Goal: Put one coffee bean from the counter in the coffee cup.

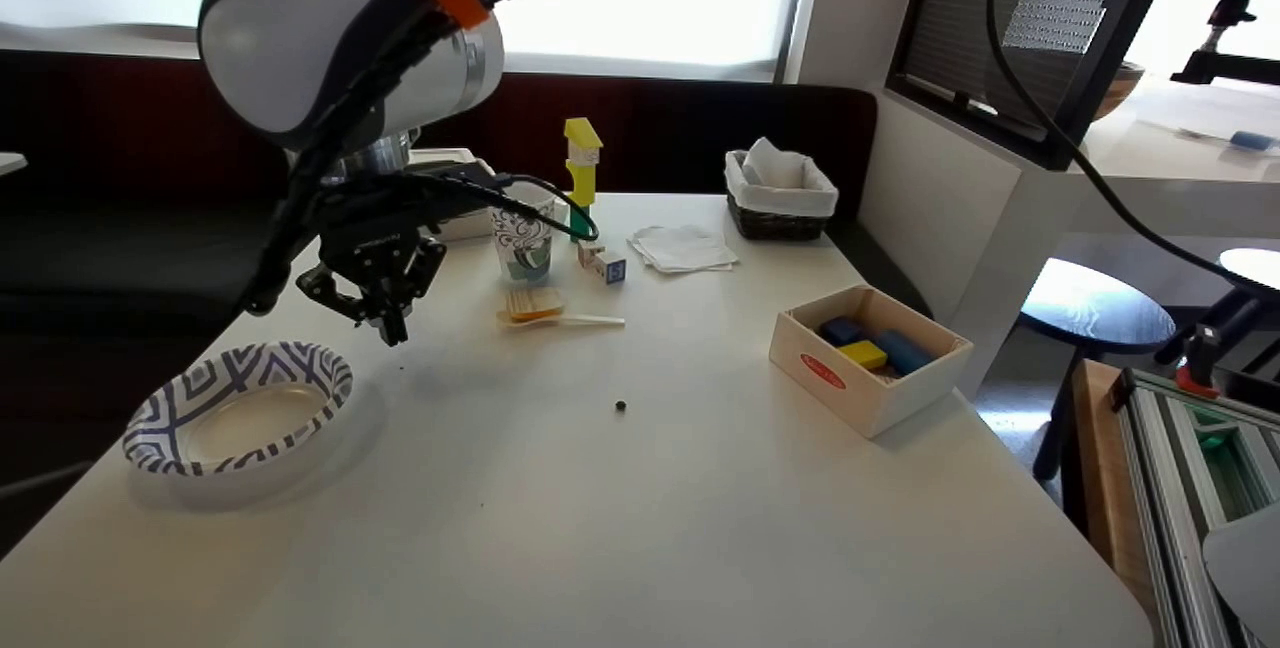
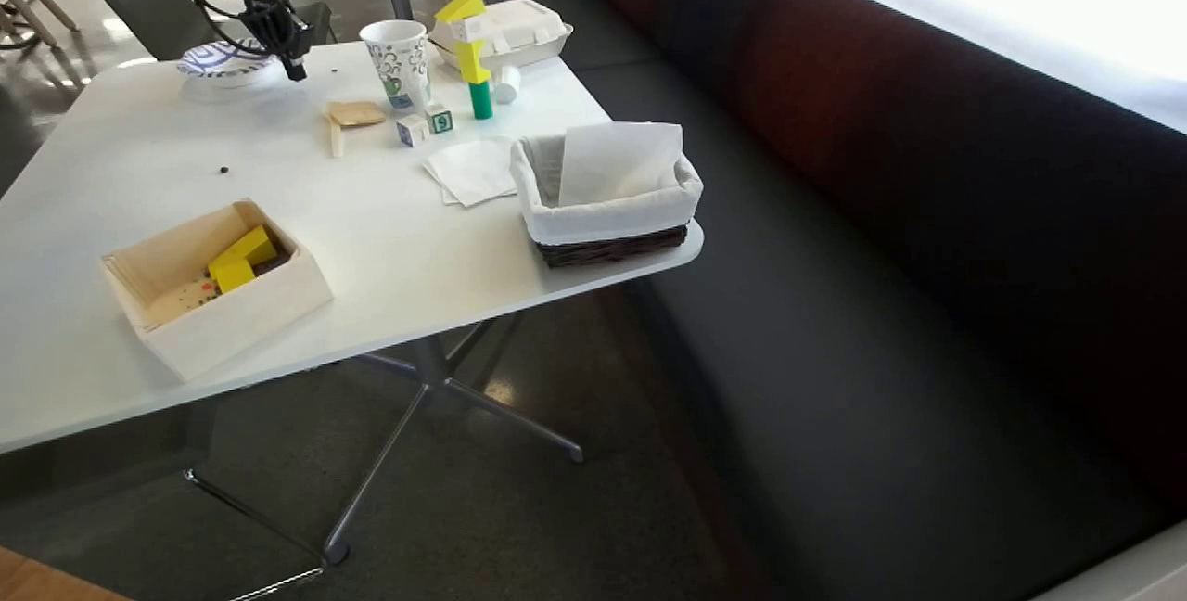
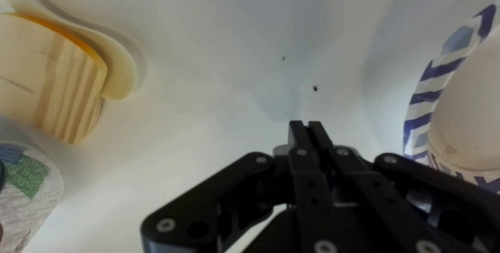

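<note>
The white counter (image 1: 700,528) fills much of every view. A dark coffee bean (image 1: 620,406) lies on it, also in an exterior view (image 2: 223,170). A smaller dark speck (image 3: 315,88) and fainter crumbs lie ahead of the fingertips in the wrist view; I cannot tell whether these are beans. The printed paper coffee cup (image 1: 522,243) stands upright behind the wood pieces; it also shows in an exterior view (image 2: 397,63) and partly in the wrist view (image 3: 31,190). My gripper (image 3: 305,126) is shut, low over the counter beside the bowl. Whether something tiny sits between the tips is unclear.
A blue-and-white bowl (image 1: 240,408) stands close beside the gripper. Wooden pieces with a spoon (image 1: 540,308), letter blocks (image 1: 608,266), a block tower (image 1: 582,168), napkins (image 1: 684,248), a lined basket (image 1: 782,190), a food box (image 2: 510,31) and a wooden box (image 1: 868,358) stand around.
</note>
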`<state>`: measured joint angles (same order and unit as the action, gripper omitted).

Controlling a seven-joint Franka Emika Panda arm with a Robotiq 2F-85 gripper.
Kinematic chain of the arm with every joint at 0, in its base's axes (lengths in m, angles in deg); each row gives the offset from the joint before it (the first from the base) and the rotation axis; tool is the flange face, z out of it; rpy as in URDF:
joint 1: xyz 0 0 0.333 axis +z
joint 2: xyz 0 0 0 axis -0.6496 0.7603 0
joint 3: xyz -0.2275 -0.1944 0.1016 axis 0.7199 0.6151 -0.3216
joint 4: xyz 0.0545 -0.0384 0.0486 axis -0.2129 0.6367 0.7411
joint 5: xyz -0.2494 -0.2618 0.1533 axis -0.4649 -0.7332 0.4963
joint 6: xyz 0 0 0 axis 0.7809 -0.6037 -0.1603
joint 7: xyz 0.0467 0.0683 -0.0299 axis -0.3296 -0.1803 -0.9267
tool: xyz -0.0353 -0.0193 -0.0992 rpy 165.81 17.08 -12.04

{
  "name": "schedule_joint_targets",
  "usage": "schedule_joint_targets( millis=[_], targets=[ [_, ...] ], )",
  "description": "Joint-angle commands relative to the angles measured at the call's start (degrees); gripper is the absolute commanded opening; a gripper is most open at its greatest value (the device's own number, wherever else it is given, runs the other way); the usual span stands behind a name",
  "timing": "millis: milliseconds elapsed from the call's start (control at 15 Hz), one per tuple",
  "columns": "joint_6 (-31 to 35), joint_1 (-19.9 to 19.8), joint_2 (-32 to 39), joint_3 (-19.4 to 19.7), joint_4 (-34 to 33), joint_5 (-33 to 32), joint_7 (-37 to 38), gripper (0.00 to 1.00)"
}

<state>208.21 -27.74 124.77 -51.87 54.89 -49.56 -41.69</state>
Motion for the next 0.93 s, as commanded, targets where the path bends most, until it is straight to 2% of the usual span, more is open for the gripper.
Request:
schedule_joint_targets(
  millis=[0,267,600,733,800,867],
  targets=[
    [-2.2,0.8,-2.2,1.0,1.6,0.7,2.0,0.01],
    [-1.3,0.3,-10.4,1.7,8.5,2.1,6.8,0.01],
    [0.7,0.8,-19.8,7.3,16.2,-0.7,19.7,0.01],
    [2.0,0.1,-21.6,9.6,17.9,-2.6,23.9,0.01],
    [-0.7,-0.9,-18.4,6.9,12.5,-1.4,19.6,0.01],
    [-0.7,-1.4,-19.2,7.2,13.0,-1.7,19.8,0.05]
  ],
)
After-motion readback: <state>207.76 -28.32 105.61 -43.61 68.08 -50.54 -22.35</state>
